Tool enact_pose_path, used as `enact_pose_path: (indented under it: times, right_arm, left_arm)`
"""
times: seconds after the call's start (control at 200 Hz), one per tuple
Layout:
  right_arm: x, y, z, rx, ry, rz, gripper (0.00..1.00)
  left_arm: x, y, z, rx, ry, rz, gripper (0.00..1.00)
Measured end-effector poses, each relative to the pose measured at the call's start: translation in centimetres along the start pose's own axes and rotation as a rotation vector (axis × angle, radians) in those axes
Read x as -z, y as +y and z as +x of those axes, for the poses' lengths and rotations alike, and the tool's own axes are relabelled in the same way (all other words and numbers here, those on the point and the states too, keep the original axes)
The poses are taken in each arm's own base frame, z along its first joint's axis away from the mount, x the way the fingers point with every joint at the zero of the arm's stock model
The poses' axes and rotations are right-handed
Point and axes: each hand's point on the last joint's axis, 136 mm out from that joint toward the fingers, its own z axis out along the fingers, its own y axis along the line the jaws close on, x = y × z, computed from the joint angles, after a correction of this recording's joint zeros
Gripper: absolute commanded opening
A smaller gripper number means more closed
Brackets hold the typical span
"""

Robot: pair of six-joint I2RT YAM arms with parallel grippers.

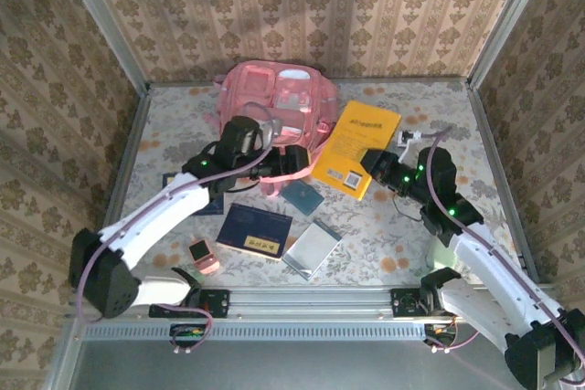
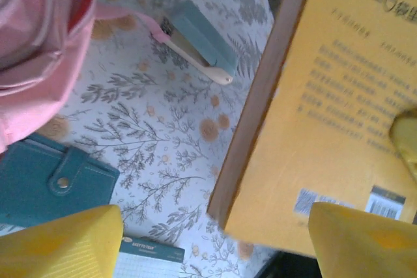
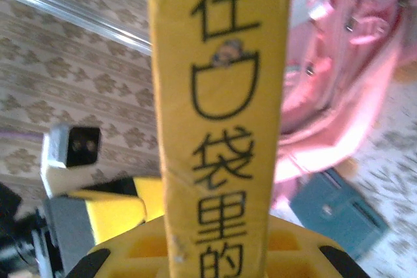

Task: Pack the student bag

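Nearest us, toward six o'clock on the table, a dark blue book (image 1: 256,231) and a silver notebook (image 1: 312,248) lie flat, with a teal wallet (image 1: 303,196) just beyond them. Farther out, toward three o'clock, our right gripper (image 1: 372,164) is clamped on the yellow book (image 1: 358,142), which is tilted. Our left gripper (image 1: 267,171) hangs with its jaws apart and empty at the near edge of the student bag (image 1: 274,98), which lies at twelve o'clock. We judge the yellow book is being loaded. Next we need the bag's opening held wide and the book steered in edge first.
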Motion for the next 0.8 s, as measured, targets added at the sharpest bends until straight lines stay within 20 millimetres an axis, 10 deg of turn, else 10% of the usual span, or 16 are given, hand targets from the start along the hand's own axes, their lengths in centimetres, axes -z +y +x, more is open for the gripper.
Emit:
enact_pose_path:
  times: [0.26, 0.8]
  right_arm:
    - [-3.0, 5.6, -3.3, -0.046, -0.148, -0.123, 0.00]
    - [-8.6, 8.8, -2.7, -0.225, -0.260, -0.252, 0.00]
  left_arm:
    - [6.3, 0.1, -2.0, 0.119, -0.308, 0.105, 0.97]
    - [2.8, -2.9, -5.5, 0.257, -0.429, 0.339, 0.90]
